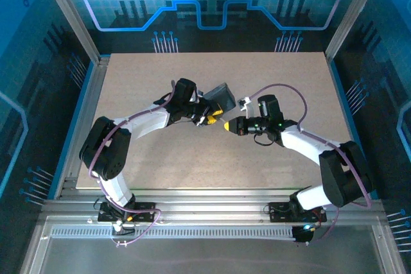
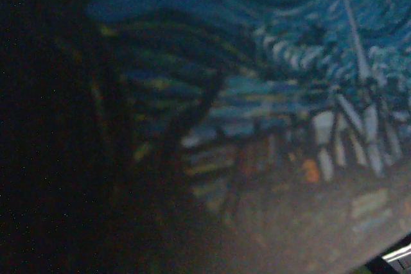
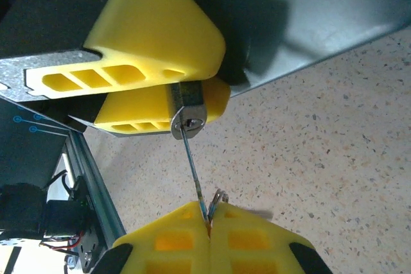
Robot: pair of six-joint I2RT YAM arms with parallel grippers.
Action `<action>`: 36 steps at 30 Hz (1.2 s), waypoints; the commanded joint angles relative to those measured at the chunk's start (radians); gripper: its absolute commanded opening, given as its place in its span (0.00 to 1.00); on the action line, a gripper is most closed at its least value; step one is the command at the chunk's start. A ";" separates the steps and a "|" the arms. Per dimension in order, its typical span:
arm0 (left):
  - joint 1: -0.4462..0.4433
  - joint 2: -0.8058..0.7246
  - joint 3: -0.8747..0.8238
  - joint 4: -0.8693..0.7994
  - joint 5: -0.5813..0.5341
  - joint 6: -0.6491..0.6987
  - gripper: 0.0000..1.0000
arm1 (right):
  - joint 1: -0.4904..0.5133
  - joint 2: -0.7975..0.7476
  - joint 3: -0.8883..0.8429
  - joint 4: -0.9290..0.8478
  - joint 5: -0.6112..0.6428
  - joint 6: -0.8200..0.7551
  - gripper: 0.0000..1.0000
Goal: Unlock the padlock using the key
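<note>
The small padlock (image 3: 187,111) is pinched between the two yellow fingers (image 3: 154,24) of my left gripper (image 1: 209,119), which is shut on it. Its silvery keyhole face points toward my right gripper (image 3: 209,215). The shackle is hidden behind the fingers. The thin key (image 3: 194,171) runs straight from the keyhole back into my right gripper, which is shut on the key's head, with a small key ring (image 3: 219,196) sticking out beside it. In the top view the two grippers meet tip to tip at mid-table, my right gripper (image 1: 227,126) just right of the left one.
The dark blue swirl-patterned tin (image 1: 220,97) stands tilted right behind the left gripper, and its painted face (image 2: 270,62) sits close in front of the left wrist camera. Its dark side (image 3: 308,17) hangs over the speckled tabletop (image 3: 334,152). The metal frame rail (image 3: 96,184) runs on the left.
</note>
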 commanded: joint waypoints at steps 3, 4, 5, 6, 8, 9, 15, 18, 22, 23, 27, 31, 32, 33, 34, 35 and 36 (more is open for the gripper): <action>-0.003 -0.042 0.000 0.057 0.039 0.007 0.00 | -0.014 0.016 0.030 0.015 -0.020 0.009 0.00; -0.003 -0.043 0.001 0.059 0.038 0.006 0.00 | -0.015 0.018 0.032 0.013 -0.020 0.009 0.00; -0.003 -0.042 0.000 0.059 0.037 0.007 0.00 | -0.015 0.022 0.033 0.010 -0.018 0.009 0.00; -0.003 -0.043 0.001 0.060 0.037 0.007 0.00 | -0.016 0.024 0.036 0.007 -0.016 0.008 0.00; -0.004 -0.042 0.004 0.060 0.039 0.007 0.00 | -0.017 0.032 0.039 0.009 -0.017 0.012 0.00; -0.005 -0.041 0.007 0.058 0.039 0.008 0.00 | -0.016 0.034 0.039 0.015 -0.021 0.015 0.00; -0.009 -0.034 0.007 0.059 0.040 0.008 0.00 | -0.014 0.035 0.045 0.038 -0.031 0.022 0.00; -0.010 -0.032 0.009 0.061 0.039 0.009 0.00 | -0.014 0.039 0.056 0.027 -0.032 0.019 0.00; -0.013 -0.027 0.012 0.052 0.039 0.016 0.00 | -0.014 0.036 0.060 0.028 -0.032 0.017 0.00; -0.014 -0.027 0.012 0.049 0.037 0.018 0.00 | -0.013 0.033 0.060 0.028 -0.030 0.015 0.00; -0.016 -0.029 0.011 0.048 0.037 0.020 0.00 | -0.013 0.033 0.070 0.011 -0.020 0.004 0.00; -0.027 -0.026 0.017 0.036 0.035 0.026 0.00 | -0.011 0.026 0.077 0.025 -0.006 0.004 0.00; -0.029 -0.023 0.020 0.032 0.035 0.026 0.00 | -0.011 0.022 0.077 0.031 -0.003 0.006 0.00; -0.033 -0.020 0.023 0.032 0.038 0.025 0.00 | -0.009 0.018 0.080 0.036 0.003 0.008 0.00; -0.033 -0.020 0.023 0.033 0.040 0.024 0.00 | -0.011 0.017 0.085 0.034 0.012 0.008 0.00; -0.036 -0.021 0.021 0.034 0.041 0.023 0.00 | -0.009 0.017 0.091 0.026 0.018 0.005 0.00; -0.035 -0.023 0.021 0.034 0.040 0.021 0.00 | -0.007 0.018 0.100 0.010 0.031 -0.002 0.00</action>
